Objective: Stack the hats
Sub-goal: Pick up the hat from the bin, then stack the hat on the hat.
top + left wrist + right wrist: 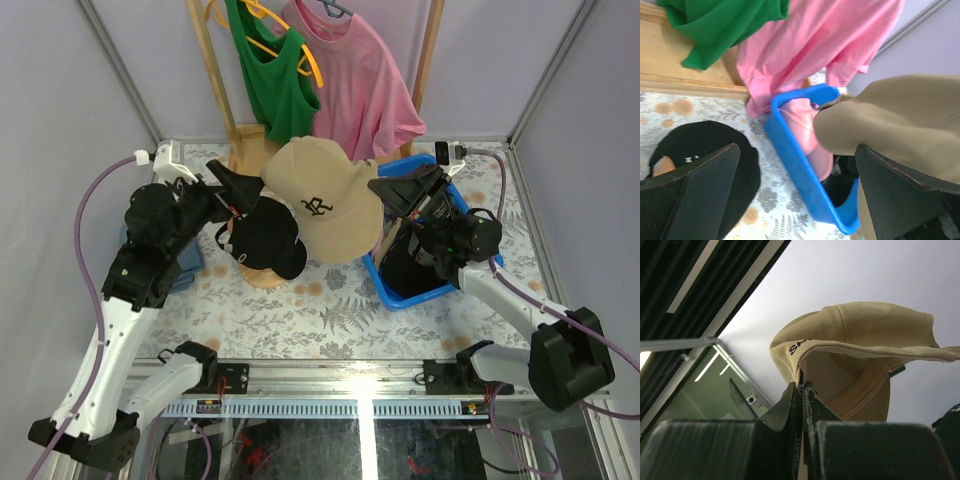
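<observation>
- One hat looks placed: a black fabric cap [268, 238] sits on the round wooden stand [262, 277] on the table [300, 312].
- The second is mid-transfer. A tan fabric baseball cap [322, 198] with a dark embroidered emblem hangs in the air, overlapping the black fabric cap from above and not yet resting on it.
- More seems left to do. The blue plastic bin [392, 293] at the right holds dark fabric, and the left wrist view shows pink fabric [809, 131] inside it, probably further hats, though their shapes are too hidden to be sure.
- The right gripper [801, 390] is clenched on the tan fabric baseball cap. Its fingers are pressed together on a thin edge of the cap, which hangs above them with its inner lining showing.
- The left gripper [797, 150] is spread wide and grasps nothing. It hovers near the black fabric cap and beside the tan fabric baseball cap, touching neither as far as I can tell.
</observation>
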`<state>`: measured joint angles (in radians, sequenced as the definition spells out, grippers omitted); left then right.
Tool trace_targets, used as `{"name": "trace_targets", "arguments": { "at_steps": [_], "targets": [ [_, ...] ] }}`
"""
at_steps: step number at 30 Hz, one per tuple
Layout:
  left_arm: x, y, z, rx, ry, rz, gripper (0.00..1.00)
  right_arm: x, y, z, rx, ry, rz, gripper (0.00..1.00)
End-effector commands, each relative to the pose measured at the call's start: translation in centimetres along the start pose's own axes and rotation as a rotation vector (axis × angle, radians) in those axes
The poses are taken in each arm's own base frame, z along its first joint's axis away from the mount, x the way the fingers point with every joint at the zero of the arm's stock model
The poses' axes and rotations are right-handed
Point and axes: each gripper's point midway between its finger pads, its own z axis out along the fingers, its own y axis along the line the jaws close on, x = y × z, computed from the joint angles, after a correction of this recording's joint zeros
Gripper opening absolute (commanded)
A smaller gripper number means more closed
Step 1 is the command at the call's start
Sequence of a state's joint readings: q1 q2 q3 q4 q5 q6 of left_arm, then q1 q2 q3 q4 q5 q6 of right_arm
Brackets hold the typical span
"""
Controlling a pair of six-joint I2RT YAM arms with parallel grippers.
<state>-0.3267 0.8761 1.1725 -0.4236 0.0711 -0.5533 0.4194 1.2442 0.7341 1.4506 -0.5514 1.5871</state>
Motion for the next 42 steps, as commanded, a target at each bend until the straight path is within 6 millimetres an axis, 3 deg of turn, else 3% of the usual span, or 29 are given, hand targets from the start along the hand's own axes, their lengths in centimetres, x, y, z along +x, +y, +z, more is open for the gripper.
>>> {"name": "trace_targets", "arguments": {
  "at_steps": [1, 10, 16, 29, 42],
  "targets": [
    [-2.6, -5.0, -3.2, 0.189, -0.058, -0.095, 1.00, 1.7, 5.2, 0.1, -0.147, 0.018, -0.009, 0.00],
    [-4.9, -7.0, -9.0, 0.254, -0.155, -0.329, 1.00, 4.7, 9.4, -0.3, -0.248, 0.063, 0.039, 0.00],
    [-5.2, -8.9, -11.4, 0.360, -0.141, -0.476, 1.00, 5.9, 11.9, -0.9, -0.332, 0.097, 0.062, 0.00],
    [-3.4, -12.5, -13.5, 0.579, 0.063, -0.696, 1.00, 8.4, 18.7, -2.1, -0.523, 0.215, 0.024, 0.00],
    [-0.8, -15.2, -15.5, 0.732, 0.347, -0.773, 1.00, 10.4, 20.5, -1.8, -0.613, 0.280, -0.004, 0.00]
  ]
}}
